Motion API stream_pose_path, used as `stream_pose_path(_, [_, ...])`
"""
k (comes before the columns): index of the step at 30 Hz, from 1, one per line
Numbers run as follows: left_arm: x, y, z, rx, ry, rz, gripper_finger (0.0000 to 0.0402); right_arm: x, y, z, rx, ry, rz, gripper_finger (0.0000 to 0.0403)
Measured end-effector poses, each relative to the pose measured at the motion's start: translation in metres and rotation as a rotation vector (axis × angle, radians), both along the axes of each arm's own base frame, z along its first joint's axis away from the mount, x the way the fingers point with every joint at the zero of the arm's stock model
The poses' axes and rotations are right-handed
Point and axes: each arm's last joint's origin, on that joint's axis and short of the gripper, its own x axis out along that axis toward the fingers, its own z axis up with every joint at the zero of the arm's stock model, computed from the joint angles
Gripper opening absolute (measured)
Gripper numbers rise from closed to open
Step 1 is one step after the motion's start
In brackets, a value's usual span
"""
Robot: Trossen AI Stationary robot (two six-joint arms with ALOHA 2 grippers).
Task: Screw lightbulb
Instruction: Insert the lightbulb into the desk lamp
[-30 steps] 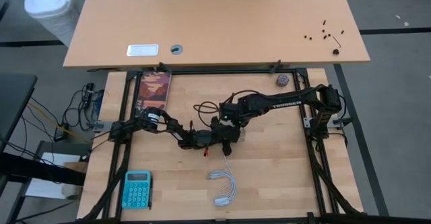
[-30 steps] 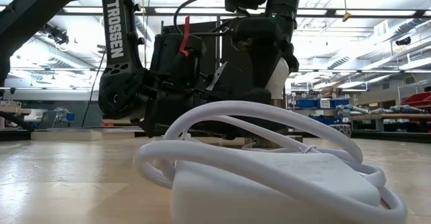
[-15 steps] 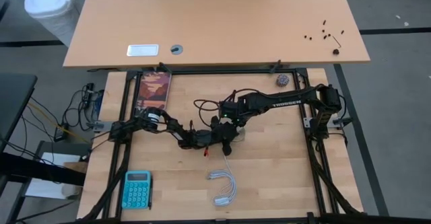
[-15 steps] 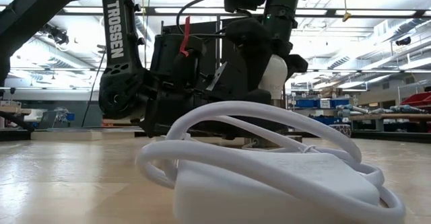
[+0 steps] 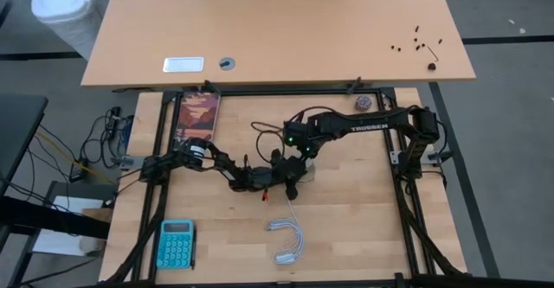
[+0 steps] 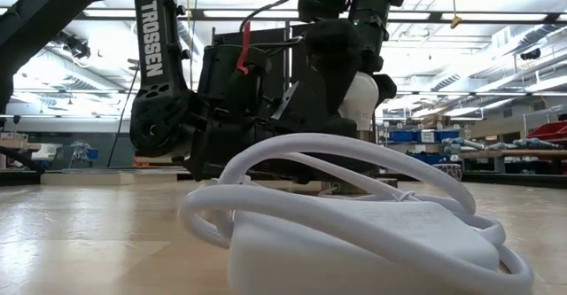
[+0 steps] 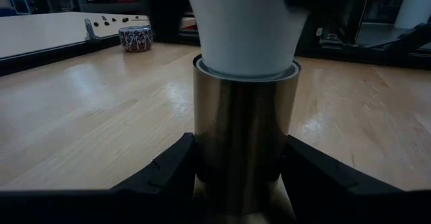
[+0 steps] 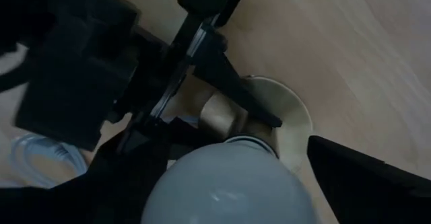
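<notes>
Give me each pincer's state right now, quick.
Left pincer: shut on the brass socket, steadying it.
Right pincer: open around the lightbulb, fingers off the glass.

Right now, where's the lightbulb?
Mid-table in the high view: the lightbulb stands base-down in the brass socket, which the left gripper clamps, with the right gripper open around it.

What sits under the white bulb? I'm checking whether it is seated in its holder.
Under the white pear-shaped lightbulb stands a brassy metal cylinder socket, clamped by the left hand. The bulb's screw base is hidden inside, so thread depth cannot be seen.
</notes>
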Motion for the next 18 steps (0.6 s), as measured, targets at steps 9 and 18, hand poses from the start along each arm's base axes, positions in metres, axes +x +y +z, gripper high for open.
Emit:
stream_pose_path(9, [0.000, 0.000, 0.000, 0.000, 0.000, -0.001, 0.0198, -0.018, -0.023, 0.036, -0.011, -0.132, 0.000, 0.0394])
stream_pose_path(18, [0.000, 0.000, 0.000, 0.001, 0.000, -0.002, 0.0198, -0.061, -0.030, 0.091, -0.226, -0.296, 0.129, 0.0387])
